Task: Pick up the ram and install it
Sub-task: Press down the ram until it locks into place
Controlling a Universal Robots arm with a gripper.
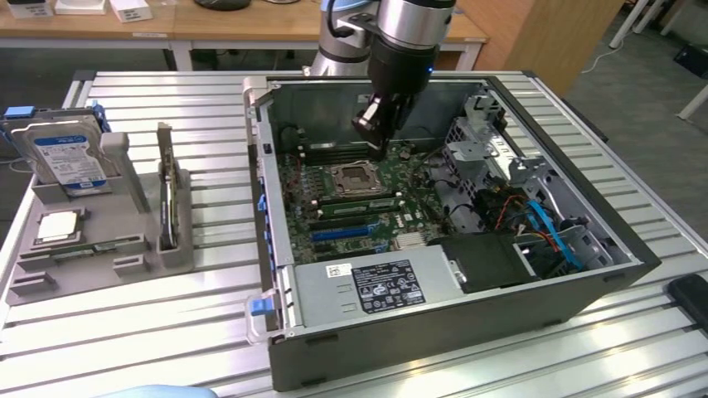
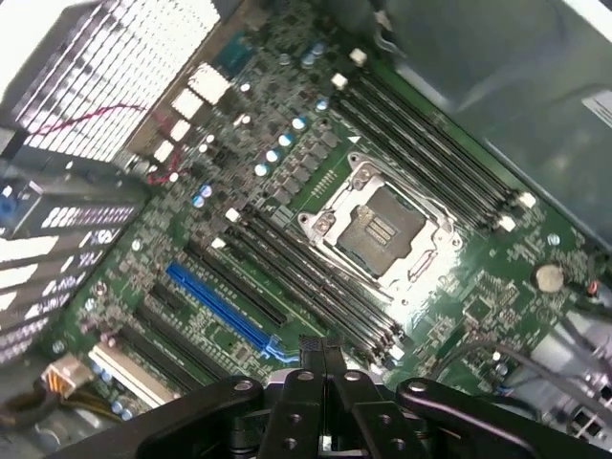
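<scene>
The arm (image 1: 404, 25) is a thick silver-grey cylinder with a black band beneath bearing a small blue light, tapering into a black gripper (image 1: 374, 133) whose matte black linkage bars, seen from the wrist, pivot on round dark pins.

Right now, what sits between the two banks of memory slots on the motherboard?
The CPU socket, in its silver frame, fills the stretch between one slot bank and the other slot bank. It is clearest in the wrist view.
</scene>
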